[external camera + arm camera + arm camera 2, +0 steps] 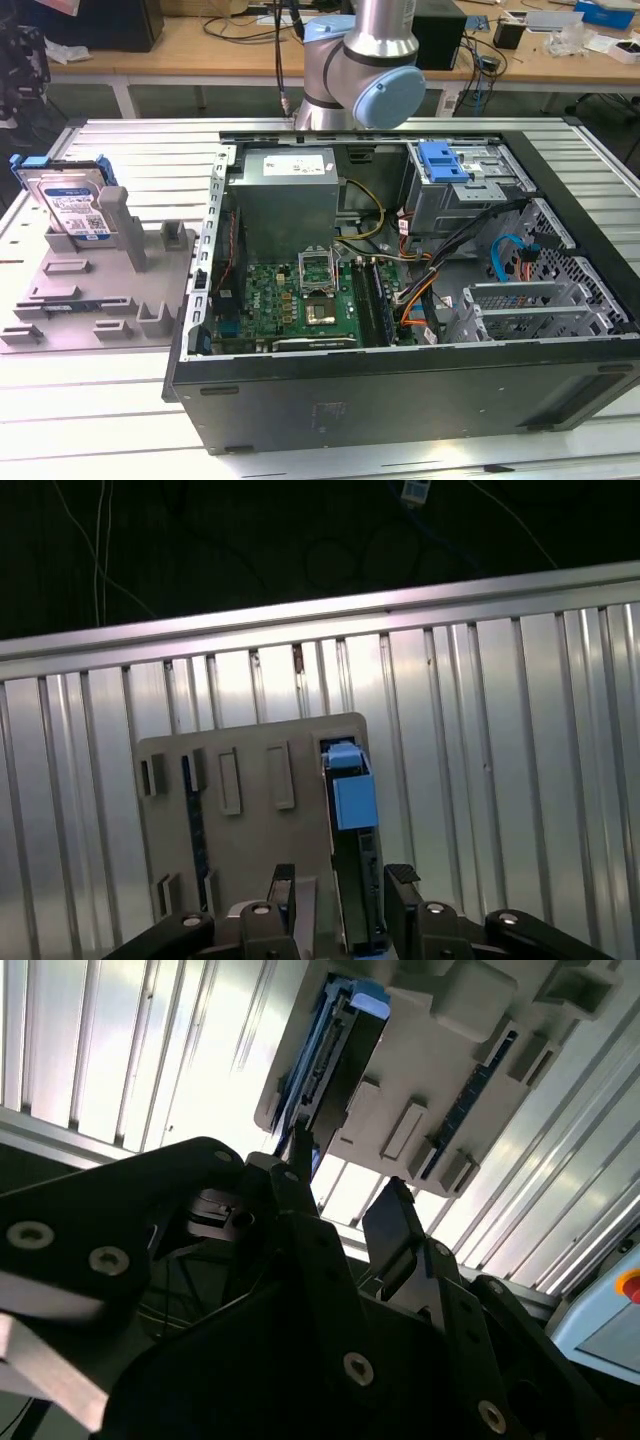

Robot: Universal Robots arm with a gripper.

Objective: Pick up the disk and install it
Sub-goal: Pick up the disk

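Logged gripper (342, 875) part open and empty above the disk (75, 200), standing on edge in a grey holder (90, 310) on the ribbed metal table (130, 150), at the exterior view's left of the open computer case (400, 390).

No print can be read anywhere. The disk (62, 184), standing in the grey holder (90, 300) at the exterior view's left, carries a white-and-blue label (82, 212) whose lines of print are too small to make out. The power supply (285, 215) inside the case (400, 390) carries a white label (298, 162) along its upper edge, with dark marks on it that likewise cannot be read.
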